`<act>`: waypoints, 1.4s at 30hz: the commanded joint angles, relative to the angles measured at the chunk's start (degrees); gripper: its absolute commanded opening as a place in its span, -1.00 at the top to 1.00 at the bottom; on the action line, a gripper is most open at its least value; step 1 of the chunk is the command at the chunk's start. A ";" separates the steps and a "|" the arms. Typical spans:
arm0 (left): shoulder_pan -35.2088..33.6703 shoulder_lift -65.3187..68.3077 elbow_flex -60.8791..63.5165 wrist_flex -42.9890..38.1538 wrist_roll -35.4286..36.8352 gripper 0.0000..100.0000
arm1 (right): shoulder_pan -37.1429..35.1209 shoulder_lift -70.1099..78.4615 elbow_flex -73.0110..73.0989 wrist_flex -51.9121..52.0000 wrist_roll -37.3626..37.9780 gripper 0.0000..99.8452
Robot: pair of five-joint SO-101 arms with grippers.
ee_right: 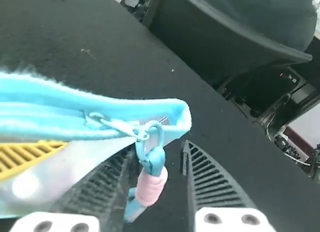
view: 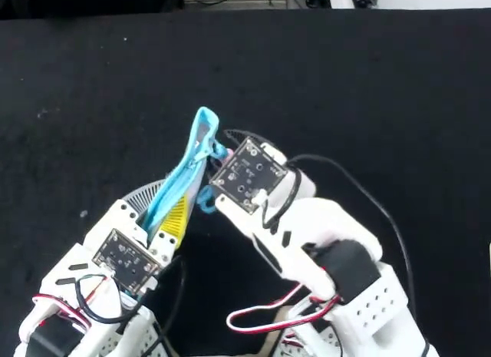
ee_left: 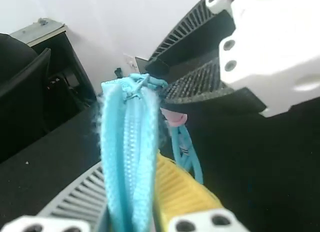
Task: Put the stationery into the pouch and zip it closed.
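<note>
The pouch is clamped at 1 end by the left gripper, presumably to tension its zipper, while the pull charm is straddled, ungripped, by the spread right gripper.

The light-blue pouch is held on edge near the middle of the black table. Its end toward the near edge is clamped by the left gripper. The right gripper is placed just beside the far end.
</note>
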 commanded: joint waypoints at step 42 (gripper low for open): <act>0.04 0.18 2.07 0.53 -0.44 0.94 | 12.66 -9.63 19.47 -26.46 -13.80 0.98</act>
